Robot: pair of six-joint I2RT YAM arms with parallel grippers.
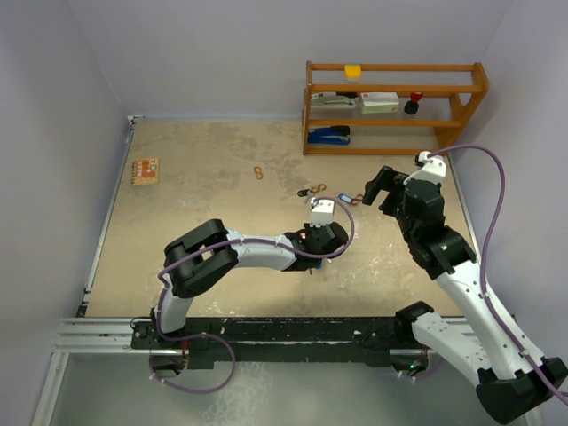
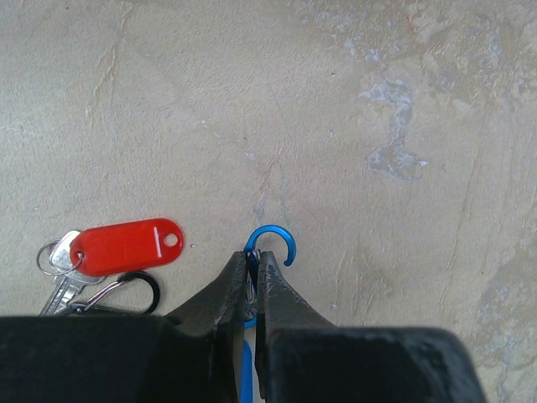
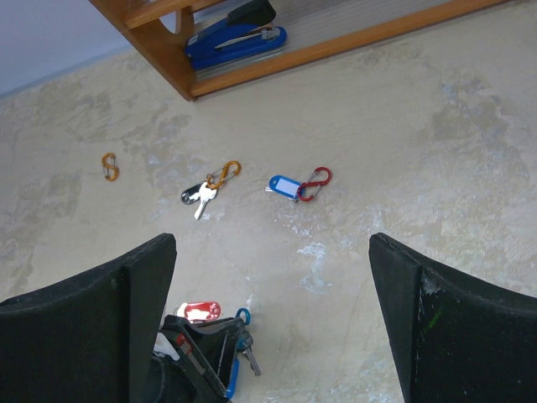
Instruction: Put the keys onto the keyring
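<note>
Keys [image 2: 55, 292] sit partly hidden under the red tag [image 2: 126, 246].

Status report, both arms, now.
Left gripper shut on blue carabiner, low at the table. Right gripper open, empty, raised. Red-tagged keys lie beside the blue carabiner, not held. No obstruction seen.

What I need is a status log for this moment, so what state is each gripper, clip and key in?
left gripper: shut on the blue carabiner.
blue carabiner: pinched, hook end past the fingertips.
right gripper: open, empty.
red-tagged key: flat on the table, black carabiner against it.
blue tag: flat, red carabiner at its end.
black-headed key: flat, orange carabiner at its head.
lone orange clip: lying loose.
</note>
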